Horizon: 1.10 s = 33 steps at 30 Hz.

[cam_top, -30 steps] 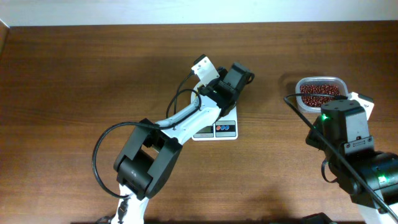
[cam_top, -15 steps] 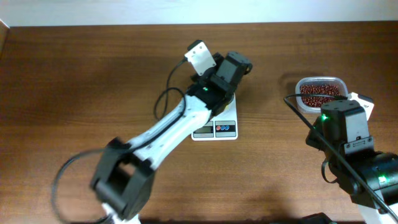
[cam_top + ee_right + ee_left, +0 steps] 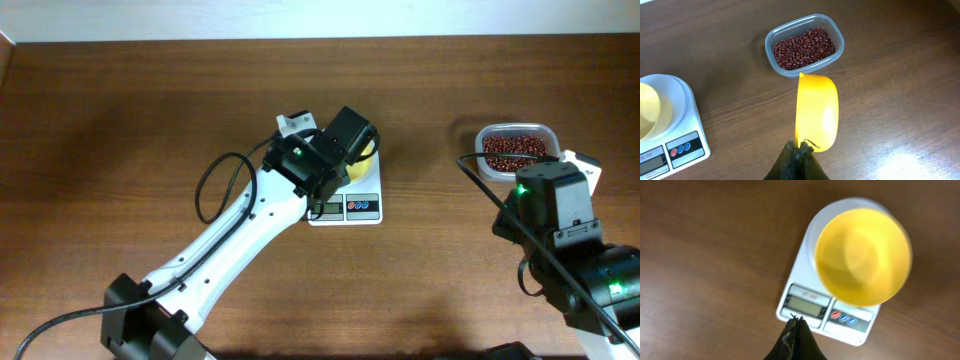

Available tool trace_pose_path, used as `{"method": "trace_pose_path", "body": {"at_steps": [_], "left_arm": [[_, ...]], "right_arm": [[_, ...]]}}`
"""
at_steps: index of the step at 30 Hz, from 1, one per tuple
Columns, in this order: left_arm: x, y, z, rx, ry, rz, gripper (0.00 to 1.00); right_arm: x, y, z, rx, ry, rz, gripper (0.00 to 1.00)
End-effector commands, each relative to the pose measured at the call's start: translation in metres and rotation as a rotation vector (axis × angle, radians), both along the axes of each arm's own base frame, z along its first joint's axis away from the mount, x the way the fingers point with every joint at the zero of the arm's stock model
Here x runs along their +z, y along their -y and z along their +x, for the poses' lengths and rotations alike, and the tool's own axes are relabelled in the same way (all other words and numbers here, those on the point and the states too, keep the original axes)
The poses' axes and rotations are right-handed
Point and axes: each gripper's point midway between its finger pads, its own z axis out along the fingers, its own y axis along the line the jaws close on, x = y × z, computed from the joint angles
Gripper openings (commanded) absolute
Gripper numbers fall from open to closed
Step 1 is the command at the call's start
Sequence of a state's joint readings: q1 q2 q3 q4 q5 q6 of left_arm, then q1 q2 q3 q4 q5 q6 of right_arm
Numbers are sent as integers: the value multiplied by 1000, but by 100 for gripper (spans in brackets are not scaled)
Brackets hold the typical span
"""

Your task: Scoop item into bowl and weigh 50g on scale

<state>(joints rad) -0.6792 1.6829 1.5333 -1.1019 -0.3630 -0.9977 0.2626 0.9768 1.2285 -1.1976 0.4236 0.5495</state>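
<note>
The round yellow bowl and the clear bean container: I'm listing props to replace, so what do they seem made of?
Small round pale yellow bowl: likely plastic, smooth and matte; even colour and soft highlights, though the blur leaves it open. Clear rounded-rectangular container: probably thin transparent plastic; the dark red-brown beans show through its faintly cloudy wall.

Yellow bowl [image 3: 862, 255] (empty) on scale [image 3: 805, 301] — beans [image 3: 804, 48] apart

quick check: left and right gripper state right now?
Left gripper: closed, holding nothing.
Right gripper: closed on the yellow scoop.
</note>
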Motion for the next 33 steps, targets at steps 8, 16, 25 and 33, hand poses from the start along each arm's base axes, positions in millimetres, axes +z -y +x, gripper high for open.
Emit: {"method": "trace_pose_path", "body": {"at_steps": [8,16,25,33], "left_arm": [[-39,17,-15,4,-162,-53,0],[-87,46,-18,-44,-248,-37,0],[-114,64,4,-50,-194,-45,0],[-111,67,14,-45,-148,-49,0]], "right_arm": [[9,-1,0,2,28,11,4],[4,-2,3,2,8,6,4],[-3,-3,8,2,-23,-3,4],[-3,-3,7,2,-25,-3,4]]}}
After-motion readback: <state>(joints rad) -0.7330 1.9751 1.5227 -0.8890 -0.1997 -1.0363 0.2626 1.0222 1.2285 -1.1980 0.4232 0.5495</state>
